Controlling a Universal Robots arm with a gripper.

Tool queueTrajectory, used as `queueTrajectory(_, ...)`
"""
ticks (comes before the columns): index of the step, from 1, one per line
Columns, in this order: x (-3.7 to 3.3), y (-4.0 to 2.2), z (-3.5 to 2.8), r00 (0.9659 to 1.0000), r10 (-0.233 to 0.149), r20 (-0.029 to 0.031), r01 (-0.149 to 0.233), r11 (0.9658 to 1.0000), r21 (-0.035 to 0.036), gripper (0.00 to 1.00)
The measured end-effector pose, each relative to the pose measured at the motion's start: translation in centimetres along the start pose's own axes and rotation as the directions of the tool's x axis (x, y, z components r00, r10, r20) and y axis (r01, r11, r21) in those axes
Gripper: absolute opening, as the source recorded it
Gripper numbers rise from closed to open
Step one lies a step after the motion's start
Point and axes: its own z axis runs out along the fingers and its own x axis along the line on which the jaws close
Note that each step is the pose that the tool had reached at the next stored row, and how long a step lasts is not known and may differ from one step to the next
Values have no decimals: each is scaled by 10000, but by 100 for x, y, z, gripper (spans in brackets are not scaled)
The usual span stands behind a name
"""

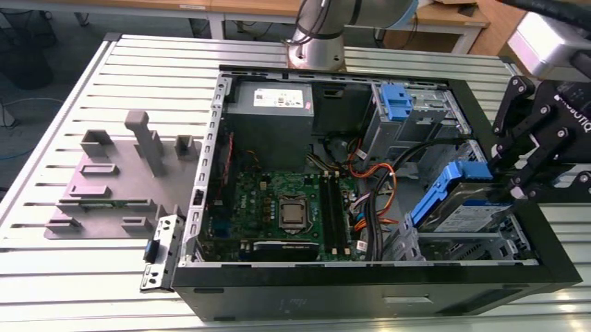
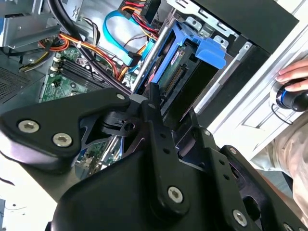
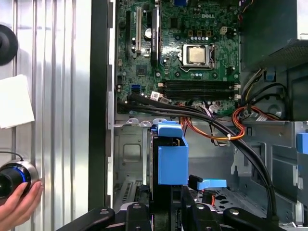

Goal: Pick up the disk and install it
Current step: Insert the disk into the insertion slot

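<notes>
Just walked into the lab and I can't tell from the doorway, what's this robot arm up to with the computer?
The arm's gripper is right at the blue-handled end of the disk, which sits tilted in the drive bay of the open computer case, not yet lying flat. Beside the case, a person's hand rests on a round controller.

The arm [image 1: 319, 31] stands on its base at the far side, its wrist [image 1: 554, 38] at the exterior view's right. The black gripper [image 1: 508, 174] hangs below the wrist, angled down, its fingers [image 2: 153, 103] drawn in and clamped on the upper end of the tilted disk [image 1: 466, 214].
</notes>
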Motion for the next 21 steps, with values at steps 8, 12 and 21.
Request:
queueTrajectory(8,6,-5,145,10000,3,1,-3,10000,0,35)
queueTrajectory(12,9,-8,218,10000,5,-1,-5,10000,0,35)
queueTrajectory(21,15,-13,381,10000,8,0,-8,10000,0,35)
